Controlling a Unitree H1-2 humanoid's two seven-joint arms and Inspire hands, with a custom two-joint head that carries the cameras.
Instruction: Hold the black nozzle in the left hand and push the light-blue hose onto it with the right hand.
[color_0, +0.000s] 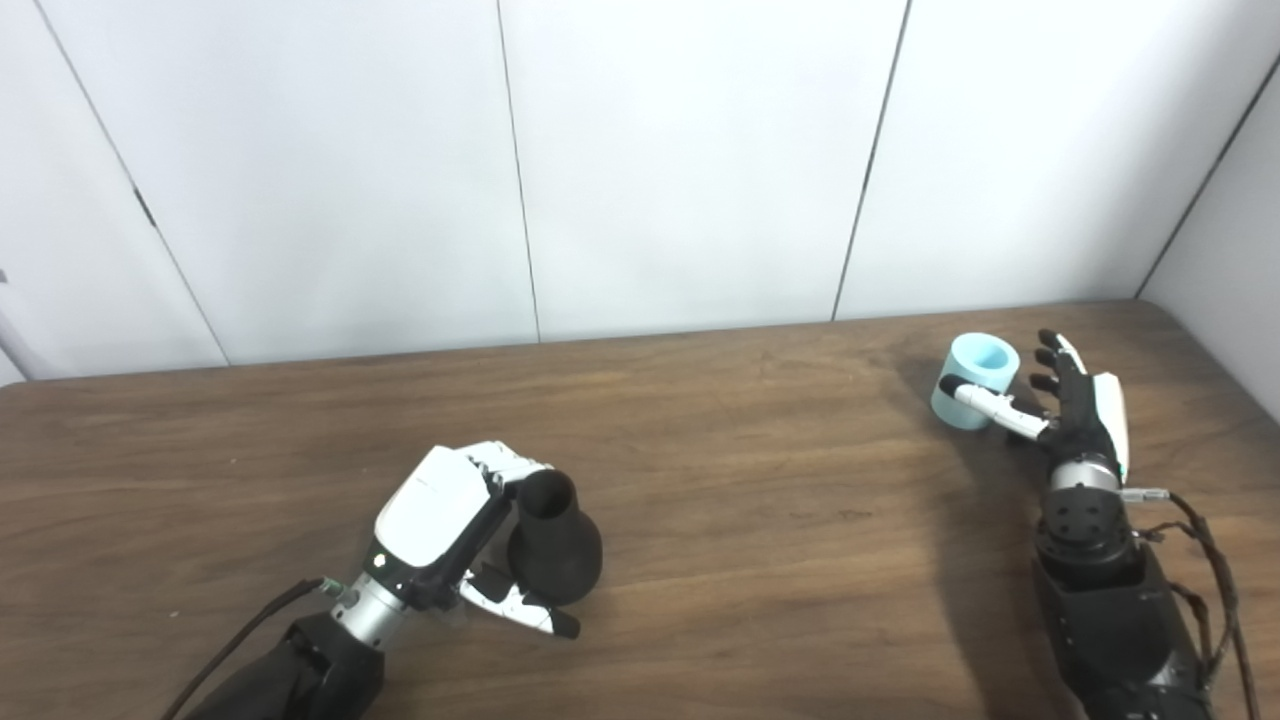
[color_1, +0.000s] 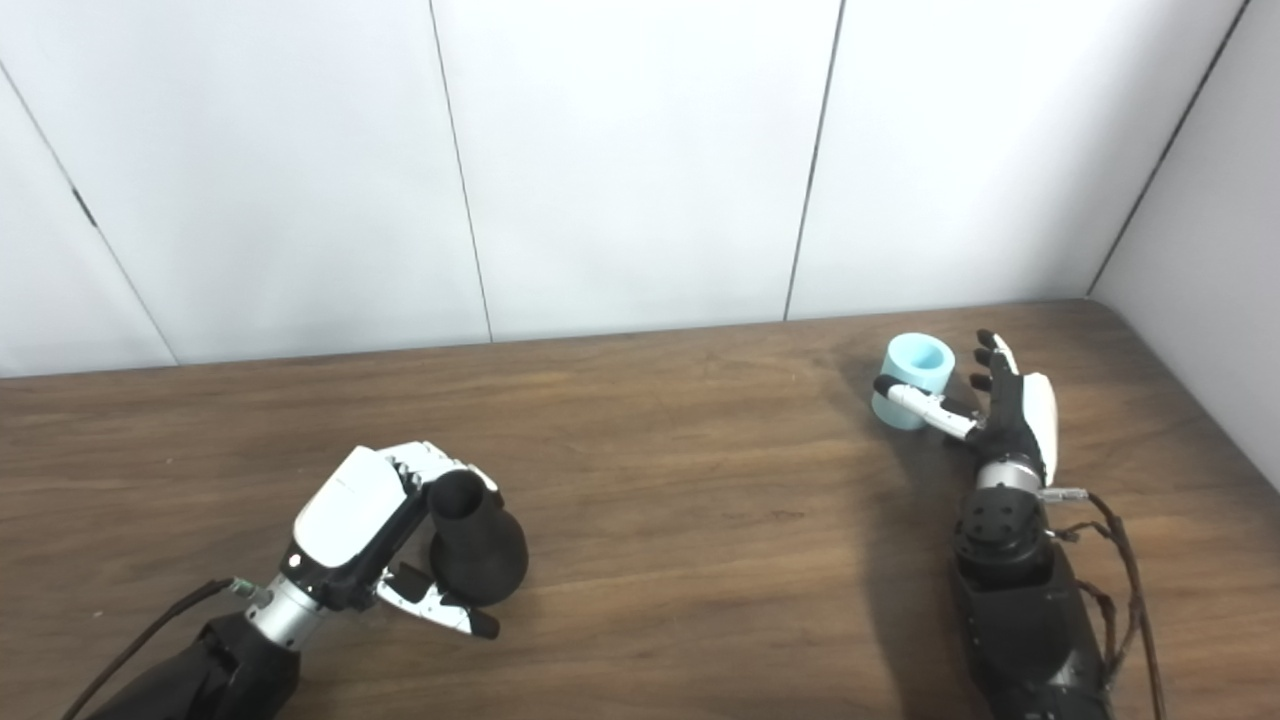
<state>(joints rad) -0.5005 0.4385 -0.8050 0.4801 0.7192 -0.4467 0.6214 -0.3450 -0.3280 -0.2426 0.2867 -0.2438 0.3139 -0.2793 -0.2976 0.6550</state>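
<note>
- left hand (color_0: 450, 525) low on left of wooden table (color_0: 760, 520), fingers curled round black nozzle (color_0: 553, 545), thumb under its wide base; nozzle upright-ish, narrow neck up
- right hand (color_0: 1075, 405) far right, fingers apart, holding nothing; thumb lies across front of light-blue hose (color_0: 975, 385)
- hose stands open end up near table's back right corner, well apart from nozzle
</note>
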